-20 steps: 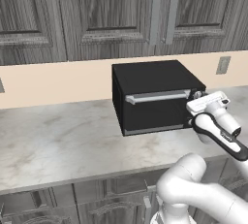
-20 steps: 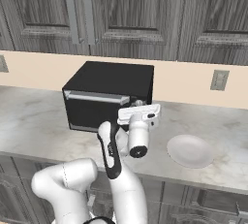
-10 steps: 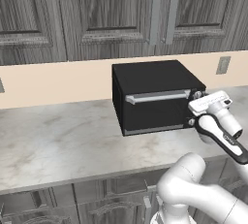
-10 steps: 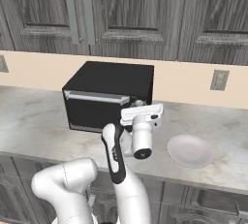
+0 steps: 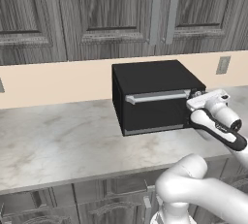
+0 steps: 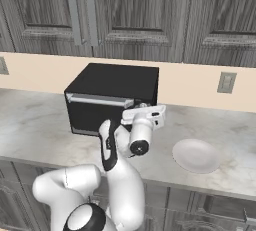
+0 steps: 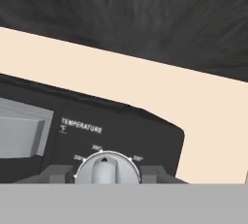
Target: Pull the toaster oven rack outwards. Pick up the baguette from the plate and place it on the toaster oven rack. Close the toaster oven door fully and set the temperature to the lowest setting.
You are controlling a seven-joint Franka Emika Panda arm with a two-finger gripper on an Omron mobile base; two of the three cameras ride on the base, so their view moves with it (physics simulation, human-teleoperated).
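At the temperature knob, gripper hardly moved.

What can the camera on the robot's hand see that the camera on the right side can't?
The hand view shows the temperature knob up close, with the word TEMPERATURE printed above it. The right base view shows the empty plate, the door handle, the cupboards and the robot's white arm. Both show the black toaster oven and the beige wall behind it.
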